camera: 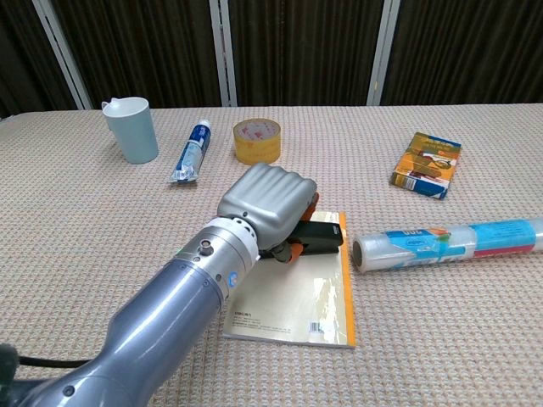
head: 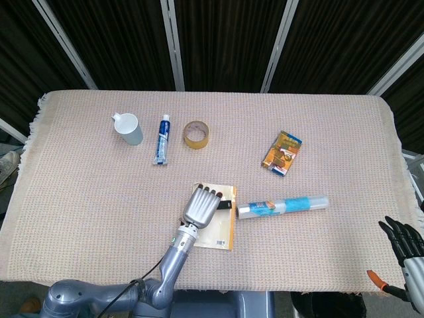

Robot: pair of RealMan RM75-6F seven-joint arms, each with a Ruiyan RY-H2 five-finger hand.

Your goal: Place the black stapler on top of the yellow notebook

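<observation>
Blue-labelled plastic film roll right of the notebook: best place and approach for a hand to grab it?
Probably mid-length, from above. The blue-labelled clear plastic film roll lies flat on its side across the woven table cloth, a long thin cylinder with both long sides free, so fingers can wrap across its width. Its open left end sits close to the yellow notebook, leaving less room there.

Lab test bench: cloth-covered table (head: 318, 132), black curtain (head: 225, 40), metal frame struts (head: 173, 43).

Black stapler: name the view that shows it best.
Chest view. The black stapler juts out from under the left hand over the yellow notebook, large and close. The head view shows only its small dark tip.
</observation>
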